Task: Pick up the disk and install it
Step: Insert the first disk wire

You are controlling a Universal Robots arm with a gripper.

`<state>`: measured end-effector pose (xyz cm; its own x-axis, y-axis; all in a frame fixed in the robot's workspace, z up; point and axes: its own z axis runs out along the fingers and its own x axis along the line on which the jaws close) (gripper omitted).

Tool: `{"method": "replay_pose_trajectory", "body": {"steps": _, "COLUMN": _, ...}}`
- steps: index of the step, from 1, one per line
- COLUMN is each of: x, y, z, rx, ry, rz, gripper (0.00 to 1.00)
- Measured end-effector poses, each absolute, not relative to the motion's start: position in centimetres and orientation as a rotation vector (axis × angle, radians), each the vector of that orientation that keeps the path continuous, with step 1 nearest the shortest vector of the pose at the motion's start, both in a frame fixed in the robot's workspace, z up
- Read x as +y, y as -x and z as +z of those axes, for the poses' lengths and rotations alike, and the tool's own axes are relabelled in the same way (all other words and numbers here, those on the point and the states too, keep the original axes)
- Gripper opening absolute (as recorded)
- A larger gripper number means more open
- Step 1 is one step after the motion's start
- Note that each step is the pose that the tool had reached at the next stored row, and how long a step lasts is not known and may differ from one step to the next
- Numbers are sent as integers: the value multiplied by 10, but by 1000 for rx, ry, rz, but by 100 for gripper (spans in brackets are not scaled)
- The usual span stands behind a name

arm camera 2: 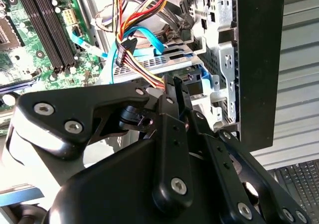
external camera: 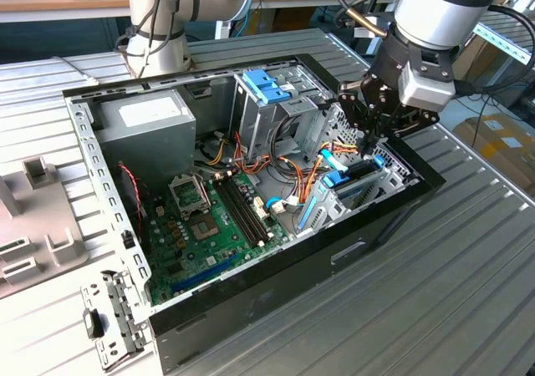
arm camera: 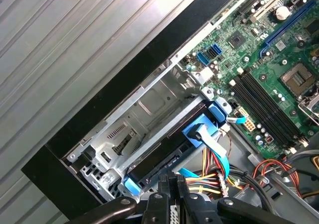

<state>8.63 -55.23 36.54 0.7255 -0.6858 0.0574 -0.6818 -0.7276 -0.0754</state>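
Observation:
The disk (external camera: 354,180), a dark slab with bright blue rails, lies tilted in the metal bay at the case's front corner, at the exterior view's right. In the first wrist view the disk (arm camera: 162,157) sits in the bay with a blue tab at each end. A light blue flat cable runs up to the end nearer the motherboard. My gripper (external camera: 374,148) hangs just above the disk's end near the case wall. In both wrist views the black fingers (arm camera: 172,184) are nearly closed, most likely with something thin between them. I cannot tell whether my gripper (arm camera 2: 175,84) touches the disk.
The open case holds a green motherboard (external camera: 209,226), a grey power supply (external camera: 146,119) and a tall grey drive cage with a lighter blue bracket (external camera: 266,88). Coloured cables (external camera: 288,171) bundle beside the bay. Another arm's base (external camera: 159,38) stands behind the case. Grey metal parts (external camera: 113,322) lie on the table.

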Motion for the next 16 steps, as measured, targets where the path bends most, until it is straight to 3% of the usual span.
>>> {"method": "replay_pose_trajectory", "body": {"steps": 16, "x": -552, "y": -86, "z": 364, "rx": 1216, "ry": 2843, "rz": -128, "gripper": 17}}
